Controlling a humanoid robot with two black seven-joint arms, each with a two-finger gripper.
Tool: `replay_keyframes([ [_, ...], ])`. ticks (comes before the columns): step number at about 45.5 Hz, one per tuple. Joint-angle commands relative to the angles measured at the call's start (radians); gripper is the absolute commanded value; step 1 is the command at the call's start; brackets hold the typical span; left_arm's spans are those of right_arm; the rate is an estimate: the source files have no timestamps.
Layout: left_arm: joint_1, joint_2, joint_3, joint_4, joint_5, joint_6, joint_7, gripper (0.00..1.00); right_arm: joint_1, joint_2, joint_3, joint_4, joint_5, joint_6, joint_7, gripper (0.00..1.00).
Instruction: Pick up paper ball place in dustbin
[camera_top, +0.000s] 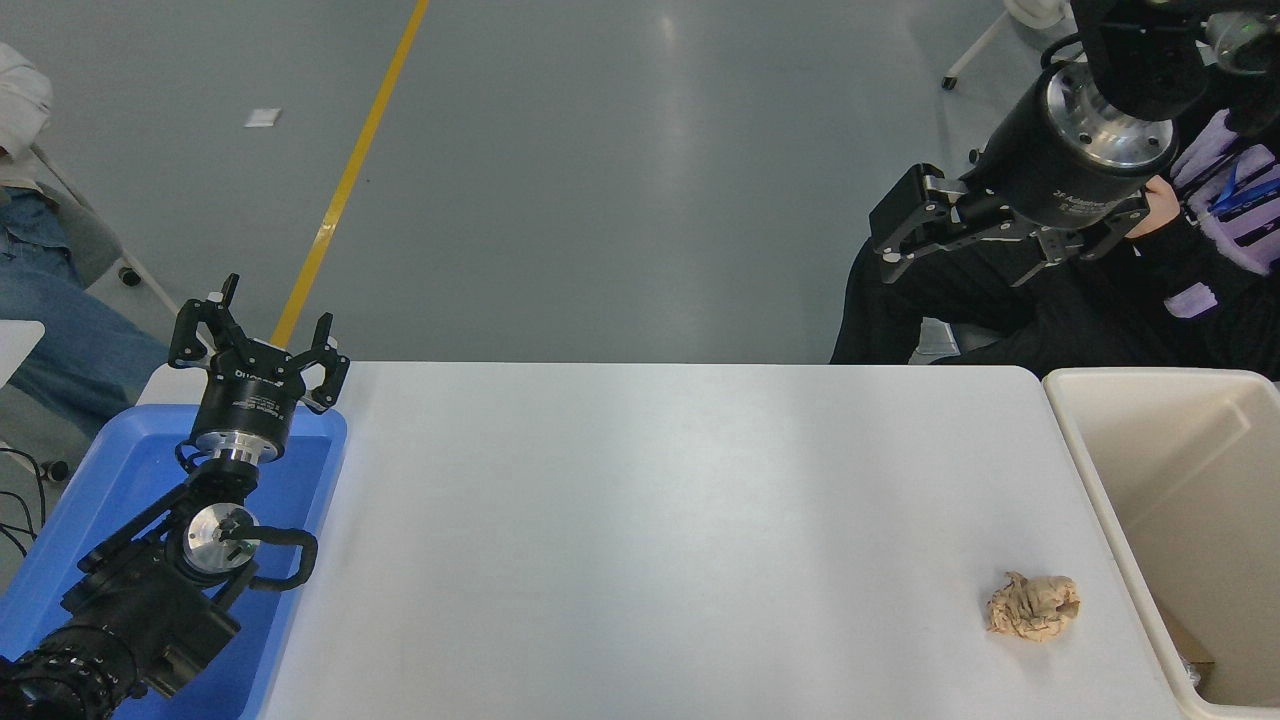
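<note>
Paper ball (1034, 606) lay on the white desk (650, 520), near its right edge, just beside the dustbin (1100, 470) but not touching it. My right hand (1000, 235) hung high at upper right, beyond the desk's far edge, fingers spread wide and holding nothing, well apart from the ball. My left hand (262, 340) was parked over the blue tray (90, 490) at lower left, fingers also wide. A person in dark clothing (1100, 310) sat behind my right hand.

Well below the right claw (990, 235), the paper ball (1034, 606) looked wrinkled and matt on a smooth white table (650, 520); the bin (1120, 500) beside it was smooth plastic.
</note>
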Motion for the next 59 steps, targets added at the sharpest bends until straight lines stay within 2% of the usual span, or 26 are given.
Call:
replay_keyframes([
  [1, 0.0, 0.0, 0.0, 0.0, 0.0, 0.0, 0.0, 0.99, 0.003, 0.0, 0.001, -0.002, 0.0, 0.0, 0.0, 1.0],
  [59, 0.0, 0.0, 0.0, 0.0, 0.0, 0.0, 0.0, 0.99, -0.029, 0.005, 0.003, -0.002, 0.0, 0.0, 0.0, 1.0],
])
